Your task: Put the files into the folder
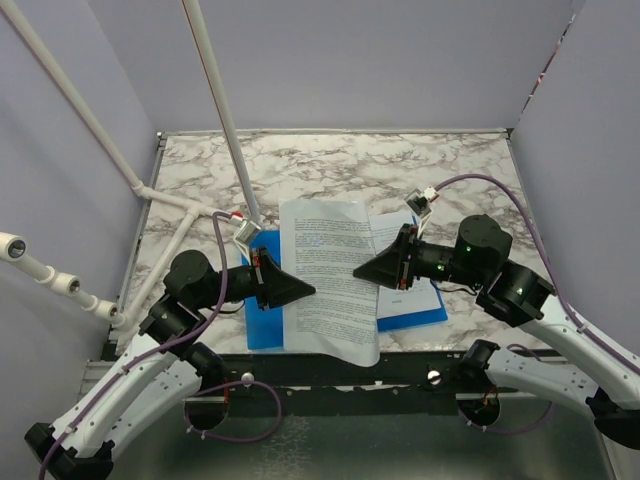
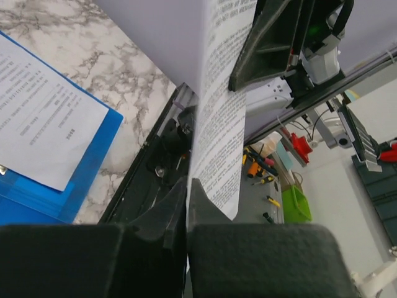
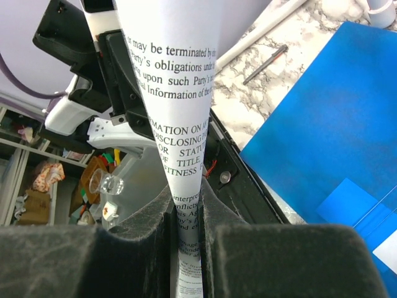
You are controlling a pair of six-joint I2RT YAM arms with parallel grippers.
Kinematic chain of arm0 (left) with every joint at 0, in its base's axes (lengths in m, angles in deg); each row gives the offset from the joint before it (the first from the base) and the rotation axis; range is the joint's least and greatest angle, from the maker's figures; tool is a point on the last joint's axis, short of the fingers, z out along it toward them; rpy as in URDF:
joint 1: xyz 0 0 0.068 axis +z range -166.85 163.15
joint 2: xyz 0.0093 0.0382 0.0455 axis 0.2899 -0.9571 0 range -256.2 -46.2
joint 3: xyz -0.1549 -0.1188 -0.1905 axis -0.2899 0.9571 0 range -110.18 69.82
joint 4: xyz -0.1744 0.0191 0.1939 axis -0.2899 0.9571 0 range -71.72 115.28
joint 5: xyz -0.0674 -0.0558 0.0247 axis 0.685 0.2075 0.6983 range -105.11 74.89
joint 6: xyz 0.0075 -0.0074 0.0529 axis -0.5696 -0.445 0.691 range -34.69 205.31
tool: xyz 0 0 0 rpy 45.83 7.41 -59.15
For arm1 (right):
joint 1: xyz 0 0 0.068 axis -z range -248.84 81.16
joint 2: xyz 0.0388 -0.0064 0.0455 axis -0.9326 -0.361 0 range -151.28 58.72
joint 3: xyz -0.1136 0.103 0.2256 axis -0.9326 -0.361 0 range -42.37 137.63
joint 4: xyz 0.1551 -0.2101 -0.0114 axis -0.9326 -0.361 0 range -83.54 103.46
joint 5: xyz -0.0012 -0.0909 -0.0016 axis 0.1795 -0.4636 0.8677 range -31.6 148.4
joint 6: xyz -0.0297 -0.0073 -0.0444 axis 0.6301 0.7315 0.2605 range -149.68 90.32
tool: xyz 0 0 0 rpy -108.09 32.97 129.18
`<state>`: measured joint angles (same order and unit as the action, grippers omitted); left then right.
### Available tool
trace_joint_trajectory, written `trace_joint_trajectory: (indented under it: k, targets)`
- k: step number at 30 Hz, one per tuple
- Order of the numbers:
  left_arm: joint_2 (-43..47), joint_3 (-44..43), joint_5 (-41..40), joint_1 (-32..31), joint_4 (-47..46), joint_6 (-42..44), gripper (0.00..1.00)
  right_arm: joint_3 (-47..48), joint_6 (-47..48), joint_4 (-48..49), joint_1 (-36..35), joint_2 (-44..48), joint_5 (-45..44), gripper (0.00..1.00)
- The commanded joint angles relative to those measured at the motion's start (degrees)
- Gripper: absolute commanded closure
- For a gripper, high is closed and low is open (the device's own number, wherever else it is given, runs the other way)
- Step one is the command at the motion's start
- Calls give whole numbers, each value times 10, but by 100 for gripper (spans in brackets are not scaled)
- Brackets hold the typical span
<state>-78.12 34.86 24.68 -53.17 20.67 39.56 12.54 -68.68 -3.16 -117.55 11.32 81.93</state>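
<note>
Inspection finds the blue folder lying open and flat on the marble counter, near its front edge and between the two arms. One printed sheet is held over the middle of the folder, and its near corner reaches past the counter's front edge. The left arm comes in from the left side and the right arm from the right, each meeting an opposite long edge of that sheet. In the left wrist view the left jaws are clenched on the paper's edge, with the sheet rising straight out from between them. In the right wrist view the right jaws are slightly open and loosening around the paper, which curls upward from the grip with its black text legible. A second sheet lies flat on the right half of the folder, partly covered from above by the held one. From the overhead view it cannot be told whether the held sheet touches the folder beneath it or hangs just clear of it.
</note>
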Motion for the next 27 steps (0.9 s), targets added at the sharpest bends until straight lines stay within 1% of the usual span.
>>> trace_joint_trajectory:
  k: [1, 3, 4, 9, 11, 15, 18, 21, 24, 27]
  targets:
    - [13, 15, 17, 4, -64, -28, 100, 1, 2, 14, -3, 3, 15, 81]
    - [18, 23, 19, 4, -87, -40, 100, -4, 1, 19, -3, 2, 18, 79]
    - [20, 26, 20, 4, -101, -49, 100, -5, 1, 19, -3, 3, 15, 77]
    - [38, 35, 27, 4, -152, -75, 100, -19, -2, 31, -3, 14, 6, 45]
    - [47, 35, 30, 4, -172, -83, 100, -36, -17, 61, -3, 18, 12, 38]
    - [57, 37, 37, 4, -217, -105, 100, -68, -44, 128, -3, 13, 47, 34]
    - [58, 34, 38, 3, -223, -106, 100, -90, -66, 194, -3, 7, 89, 33]
    - [56, 34, 39, 4, -222, -105, 100, -115, -85, 251, -3, 13, 112, 32]
    - [55, 34, 38, 4, -207, -97, 100, -124, -87, 271, -3, 27, 115, 32]
    - [55, 31, 36, 4, -181, -82, 100, -126, -80, 272, -3, 47, 107, 33]
